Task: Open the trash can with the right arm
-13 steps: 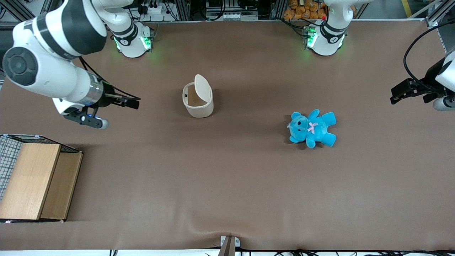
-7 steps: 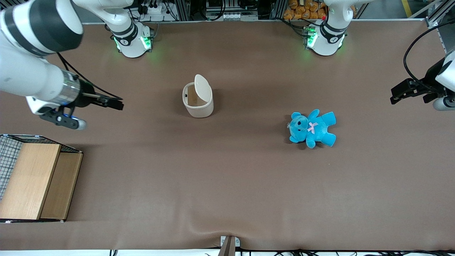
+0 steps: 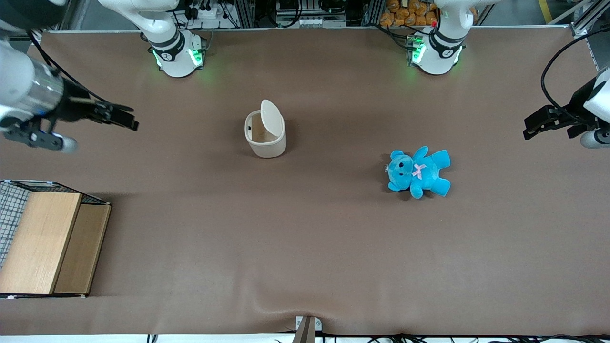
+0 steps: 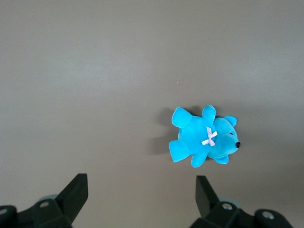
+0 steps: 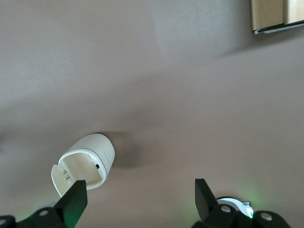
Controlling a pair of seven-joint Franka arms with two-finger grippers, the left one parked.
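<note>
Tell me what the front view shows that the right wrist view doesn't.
Only the front view shows the blue teddy and the right arm itself, off toward its own end of the table and well clear of the bin.

Only the right wrist view shows the gripper from close up, fingers spread apart with nothing between them.

Both show the trash can with its lid flipped up, the wooden box and the brown table.

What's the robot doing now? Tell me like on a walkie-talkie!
Gripper open, empty, toward the working arm's end of the table. Trash can upright, lid flipped up. Blue teddy lies apart, nothing in the way.
</note>
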